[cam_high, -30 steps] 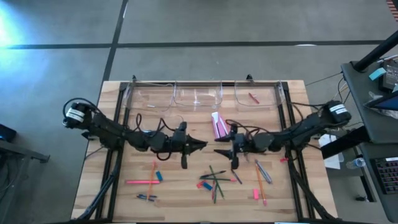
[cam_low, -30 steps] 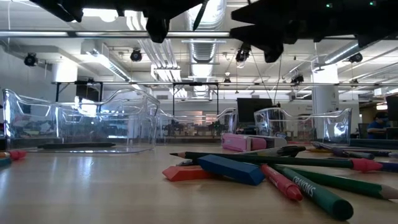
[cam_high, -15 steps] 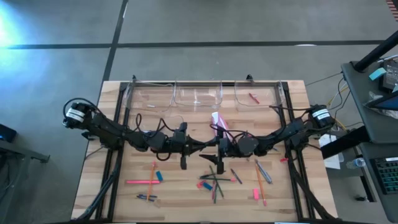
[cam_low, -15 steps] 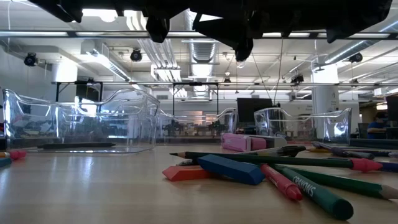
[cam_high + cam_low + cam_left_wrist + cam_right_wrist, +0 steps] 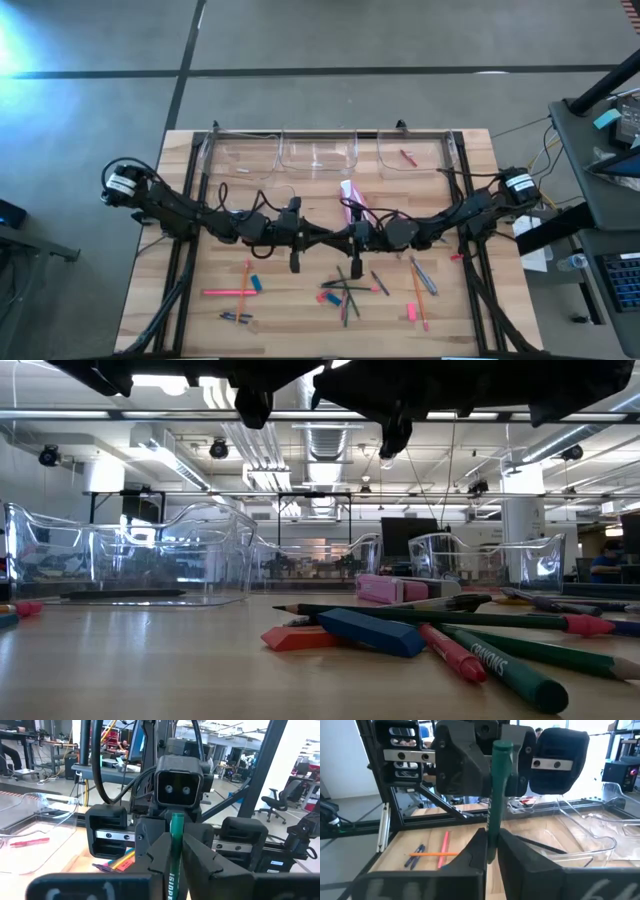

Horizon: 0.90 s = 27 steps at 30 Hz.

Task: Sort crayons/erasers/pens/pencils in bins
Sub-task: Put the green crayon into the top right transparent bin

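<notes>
High view: left gripper (image 5: 333, 239) and right gripper (image 5: 352, 239) meet tip to tip over mid-table; what passes between them is too small to tell there. Wrist views settle it: a green pen (image 5: 176, 847) runs between both. Right gripper (image 5: 490, 851) is clenched on one end. Left gripper (image 5: 173, 862) flanks the other end; whether it still grips, cannot tell.

Low view: arms are dark shapes cut off at the top edge; pen not made out.

Bins (image 5: 318, 153): three counted along the far edge from above, glare blurs their walls; a fourth is not made out. One red stick lies in the right-hand bin.

Erasers: a blue eraser (image 5: 372, 632) on a red one (image 5: 305, 638) in the near pile; a pink block (image 5: 392, 589) behind. Loose sticks overlap, uncounted.
</notes>
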### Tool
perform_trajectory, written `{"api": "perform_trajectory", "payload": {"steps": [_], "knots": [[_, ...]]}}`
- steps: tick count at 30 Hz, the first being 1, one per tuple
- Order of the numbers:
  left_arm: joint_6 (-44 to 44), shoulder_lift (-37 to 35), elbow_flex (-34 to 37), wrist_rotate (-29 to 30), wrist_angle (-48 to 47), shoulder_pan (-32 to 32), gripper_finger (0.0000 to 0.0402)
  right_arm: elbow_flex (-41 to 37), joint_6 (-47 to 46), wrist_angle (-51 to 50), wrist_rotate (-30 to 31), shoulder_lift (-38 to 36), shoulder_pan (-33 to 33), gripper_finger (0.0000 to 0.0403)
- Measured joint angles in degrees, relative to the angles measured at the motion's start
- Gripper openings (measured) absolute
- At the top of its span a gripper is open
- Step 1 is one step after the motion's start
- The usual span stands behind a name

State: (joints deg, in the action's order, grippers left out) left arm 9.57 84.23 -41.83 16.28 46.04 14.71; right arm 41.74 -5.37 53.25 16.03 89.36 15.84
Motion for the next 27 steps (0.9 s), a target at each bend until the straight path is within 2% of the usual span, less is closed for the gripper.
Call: {"api": "perform_trajectory", "payload": {"steps": [4,7,11,16,18,20,24,27], "knots": [[0.06,-0.02,-0.14,0.11,0.04,-0.12,0.0061,-0.15,-0.02,-1.08,0.52,-0.23,-0.08,0.0017],[-2.58,-1.98,0.09,0.55,-1.39,-0.14,0.0086,-0.15,-0.85,-6.32,1.86,-2.52,-0.68,0.0016],[-7.10,-8.70,0.07,2.47,-8.96,-0.10,0.0118,-0.70,-1.10,-17.70,9.51,-8.63,-1.33,0.0015],[-4.03,-17.11,1.36,2.65,-20.38,0.21,0.0127,-5.07,2.98,-23.05,21.14,-20.26,-3.55,0.0015],[-2.33,-19.23,2.76,2.65,-21.90,0.66,0.0127,-8.10,2.41,-26.10,24.17,-25.87,-7.41,0.0014],[-1.18,-20.54,5.29,2.68,-21.21,1.19,0.0127,-10.94,-1.40,-30.14,24.50,-31.49,-13.10,0.0014],[-0.97,-21.13,9.51,3.18,-15.42,1.23,0.0127,-15.84,-9.00,-39.29,24.05,-39.55,-27.75,0.0014],[-1.14,-20.32,10.92,3.96,-11.61,1.06,0.0127,-18.22,-11.61,-44.10,17.12,-41.69,-39.47,0.0013]]}}
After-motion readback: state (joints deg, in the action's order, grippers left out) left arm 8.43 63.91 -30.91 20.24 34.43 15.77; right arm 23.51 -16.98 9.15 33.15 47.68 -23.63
